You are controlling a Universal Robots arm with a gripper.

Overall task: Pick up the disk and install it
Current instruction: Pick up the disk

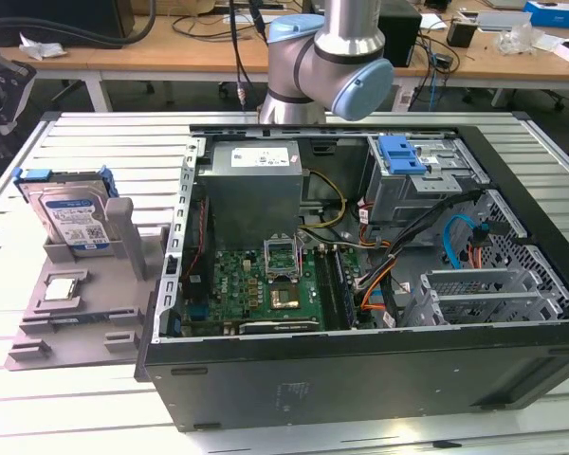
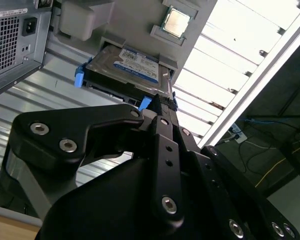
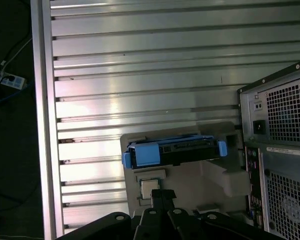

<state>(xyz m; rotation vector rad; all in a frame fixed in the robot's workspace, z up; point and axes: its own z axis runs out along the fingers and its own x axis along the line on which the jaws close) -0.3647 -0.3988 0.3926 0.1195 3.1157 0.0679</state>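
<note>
The disk (image 1: 71,213) stands on edge in a grey holder (image 1: 85,313) on the desk (image 1: 76,408), at the exterior view's left of the open case (image 1: 360,365) and apart from it. It is not yet picked up.

In both wrist views my jaws hang well above the holder, pressed together and holding nothing. They line up nearer the disk than the chip.

The main risks, as I judge them:

- **Case:** loose cables run close to the drive bay (image 1: 403,156). A disk carried in at a tilt could catch on them or jam on the bay's edge.
- **Holder:** it looks light and lies loose on the slats. A sideways push could slide it and spoil my aim.
- **Disk:** if I come down with the jaws together, I hit its upper edge instead of straddling it. The blue bracket around it is plastic, so a pinch there could flex and let the metal body slip or swing.
- **Chip:** it lies flat just beside the disk's foot. A descent off to that side could knock or scratch it.
</note>
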